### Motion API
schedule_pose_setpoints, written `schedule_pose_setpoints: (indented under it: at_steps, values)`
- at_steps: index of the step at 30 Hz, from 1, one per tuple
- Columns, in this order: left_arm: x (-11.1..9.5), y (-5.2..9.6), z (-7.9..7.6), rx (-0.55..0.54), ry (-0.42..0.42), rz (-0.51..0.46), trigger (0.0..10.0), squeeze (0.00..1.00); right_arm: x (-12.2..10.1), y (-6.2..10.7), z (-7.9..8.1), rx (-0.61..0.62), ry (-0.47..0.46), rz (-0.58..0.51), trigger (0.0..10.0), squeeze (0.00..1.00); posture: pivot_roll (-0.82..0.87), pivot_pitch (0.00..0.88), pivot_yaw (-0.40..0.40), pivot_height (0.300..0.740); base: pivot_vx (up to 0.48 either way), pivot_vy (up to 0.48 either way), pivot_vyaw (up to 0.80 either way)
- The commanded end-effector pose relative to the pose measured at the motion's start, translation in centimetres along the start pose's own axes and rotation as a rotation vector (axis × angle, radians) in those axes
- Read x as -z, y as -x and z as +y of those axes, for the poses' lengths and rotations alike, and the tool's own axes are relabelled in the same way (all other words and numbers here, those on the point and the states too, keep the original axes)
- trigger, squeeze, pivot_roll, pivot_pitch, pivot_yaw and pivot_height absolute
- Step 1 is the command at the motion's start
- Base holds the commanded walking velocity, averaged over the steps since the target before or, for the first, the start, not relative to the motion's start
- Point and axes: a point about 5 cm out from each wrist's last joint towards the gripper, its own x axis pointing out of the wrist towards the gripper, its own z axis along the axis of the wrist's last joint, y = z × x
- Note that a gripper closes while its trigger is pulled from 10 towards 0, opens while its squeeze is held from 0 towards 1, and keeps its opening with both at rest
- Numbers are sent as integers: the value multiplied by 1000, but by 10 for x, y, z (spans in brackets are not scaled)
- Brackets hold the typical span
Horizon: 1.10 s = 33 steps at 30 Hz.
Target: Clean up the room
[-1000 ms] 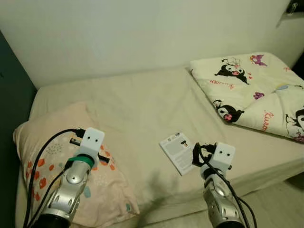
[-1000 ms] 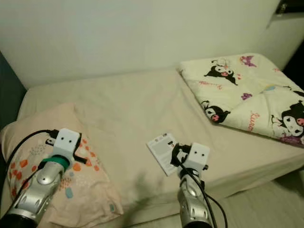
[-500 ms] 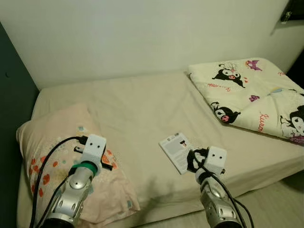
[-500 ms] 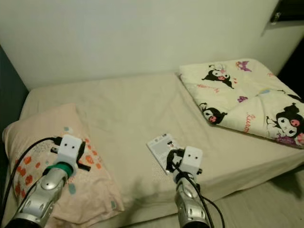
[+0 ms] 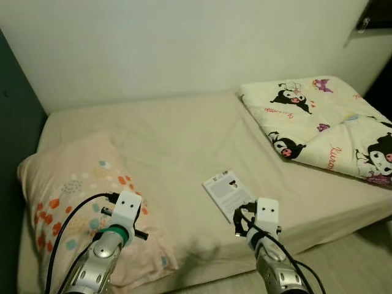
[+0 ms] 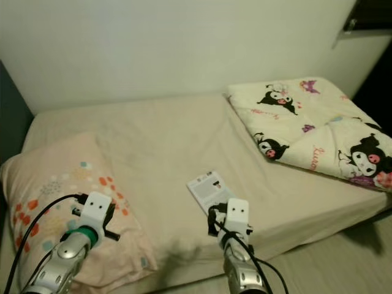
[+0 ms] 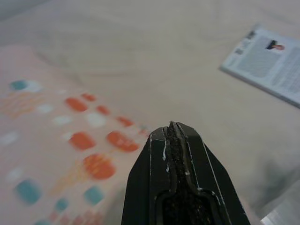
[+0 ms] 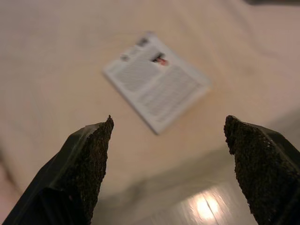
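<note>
Right wrist view: right gripper (image 8: 168, 164) gaping wide, empty.
Thin white printed booklet (image 8: 156, 87) at twelve o'clock; likely light, floppy — pinch an edge.

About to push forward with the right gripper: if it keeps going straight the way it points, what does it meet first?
Probably the booklet, lying flat on the bed straight ahead of the open right gripper. Depth is hard to judge, so it might touch the sheet just short of it.

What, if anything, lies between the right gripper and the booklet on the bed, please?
Nothing visible does. The right gripper has its jaws open and aimed at the booklet, with just bare sheet of the bed between them. The pillow lies off to the robot's left and the folded blanket off to its right.
</note>
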Motion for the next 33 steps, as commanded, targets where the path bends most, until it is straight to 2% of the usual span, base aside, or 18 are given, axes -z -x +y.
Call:
schedule_pose_setpoints:
  at_steps: [1,6,14,16,33]
  values:
    - [2,-1,-3,6,1,6,10000,0,5,0,-6,22,-13,30,10000,0,101,0,-6,740,0,0,-800]
    - [3,0,-1,-6,0,11,10000,0,4,-1,-5,13,3,30,10000,0,101,0,-15,740,0,0,-800]
    - [7,3,0,-24,11,18,10000,0,3,-2,-1,-24,50,30,10000,0,100,0,-24,740,0,0,0]
    - [6,3,-1,-18,4,14,10000,0,1,-2,1,-46,98,24,10000,0,100,0,-24,740,0,0,800]
    - [5,2,1,-38,15,17,10000,0,-5,-4,4,-60,72,9,10000,0,105,0,-29,740,0,0,800]
